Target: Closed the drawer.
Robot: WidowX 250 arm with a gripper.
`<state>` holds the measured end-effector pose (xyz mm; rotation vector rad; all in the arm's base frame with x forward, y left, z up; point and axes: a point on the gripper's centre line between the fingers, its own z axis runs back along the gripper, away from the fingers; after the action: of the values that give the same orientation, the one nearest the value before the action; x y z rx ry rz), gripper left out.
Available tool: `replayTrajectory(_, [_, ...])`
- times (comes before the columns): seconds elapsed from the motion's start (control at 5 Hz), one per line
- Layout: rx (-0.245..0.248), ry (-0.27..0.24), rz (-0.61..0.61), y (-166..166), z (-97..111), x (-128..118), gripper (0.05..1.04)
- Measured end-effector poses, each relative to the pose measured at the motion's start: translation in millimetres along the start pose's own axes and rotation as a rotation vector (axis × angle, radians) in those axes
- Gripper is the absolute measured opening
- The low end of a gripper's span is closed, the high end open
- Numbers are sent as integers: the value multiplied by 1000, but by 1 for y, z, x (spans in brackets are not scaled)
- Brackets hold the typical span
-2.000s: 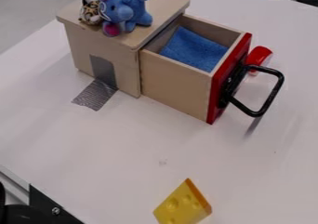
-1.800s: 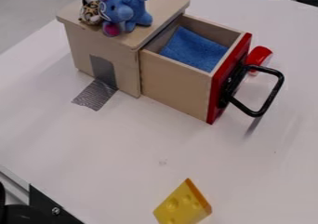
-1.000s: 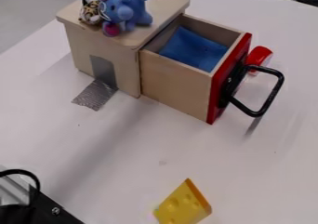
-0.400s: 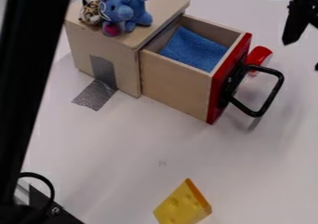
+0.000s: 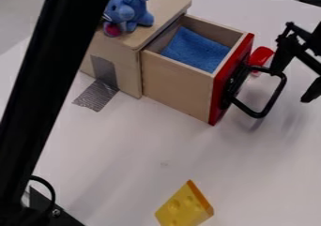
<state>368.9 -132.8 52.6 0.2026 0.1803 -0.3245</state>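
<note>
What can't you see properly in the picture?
All in the camera view:
- Bottom of the drawer: the blue cloth covers it.
- Cabinet's left part: behind the black arm.
- Toy cheese's lower end: cut off by the bottom edge.
- Part of the gripper: cut off by the right edge.

Drawer: open, out of box, red front
Cloth: blue, in drawer
Handle: blk, on drawer front
Gripper: R edge, fingers apart, one tip at handle's top corner (contact? can't tell)
Toy: blue, atop box
Tape: gray, box to table
Cheese: yellow, nr btm edge
Bar: blk, slants down L side
</note>
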Motion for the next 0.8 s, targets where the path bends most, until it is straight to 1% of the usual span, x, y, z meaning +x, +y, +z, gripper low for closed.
replayTrajectory(0.2, [-21,34,-5,-7,-24,-1,999])
replayTrajectory(0.4, [-46,66,6,-9,-36,-4,999])
replayTrajectory(0.6, [-52,87,11,-10,-45,-4,964])
replayTrajectory(0.8, [-47,89,22,-4,-46,-4,688])
